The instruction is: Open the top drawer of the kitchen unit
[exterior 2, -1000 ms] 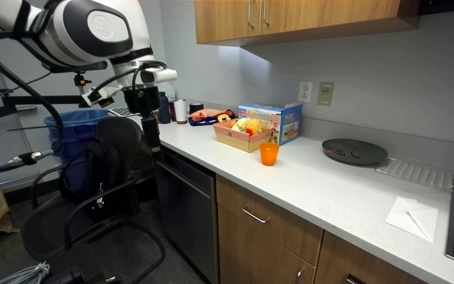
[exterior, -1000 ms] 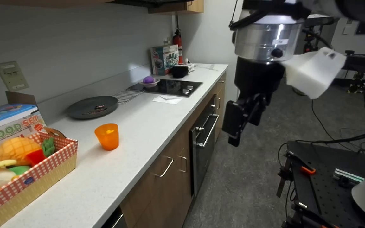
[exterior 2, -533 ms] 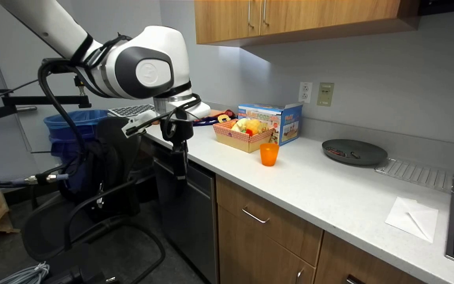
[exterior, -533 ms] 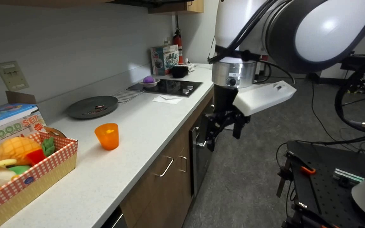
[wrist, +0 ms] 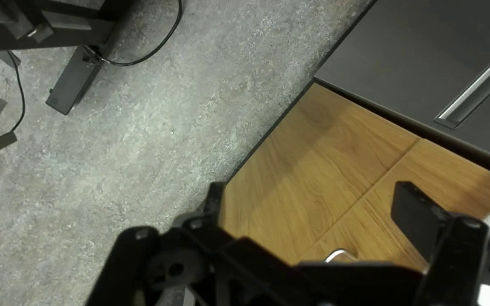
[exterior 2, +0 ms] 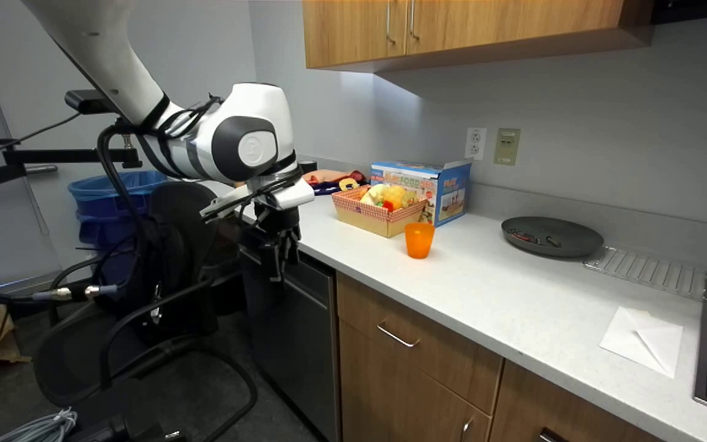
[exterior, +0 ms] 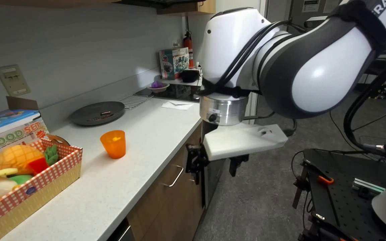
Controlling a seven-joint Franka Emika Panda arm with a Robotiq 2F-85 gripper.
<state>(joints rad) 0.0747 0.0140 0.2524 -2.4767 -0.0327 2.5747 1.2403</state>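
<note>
The kitchen unit's white worktop [exterior: 149, 144] shows in both exterior views [exterior 2: 501, 301]. The top drawer [exterior 2: 445, 356] is shut; it has a brown front and a silver bar handle [exterior 2: 397, 336]. The drawer front also shows in an exterior view [exterior: 161, 189] and in the wrist view [wrist: 368, 229]. My gripper [exterior: 215, 176] is open and empty, pointing down in front of the unit, apart from the handle. In an exterior view the gripper [exterior 2: 283, 275] overlaps the dark dishwasher. In the wrist view the fingers [wrist: 310, 185] are spread; the gripper body hides most of the handle [wrist: 339, 253].
On the worktop are an orange cup [exterior 2: 419, 239], a basket of toy food [exterior 2: 378, 215], a dark pan [exterior 2: 551, 236] and white paper [exterior 2: 642, 341]. A dark dishwasher [exterior 2: 295, 325] and a black chair [exterior 2: 181, 233] are nearby. A black table [exterior: 347, 187] stands opposite the unit.
The arm has moved down and closer to the cabinet fronts. The gripper has turned, so its fingers now show spread apart. The drawer and the worktop objects have not moved.
</note>
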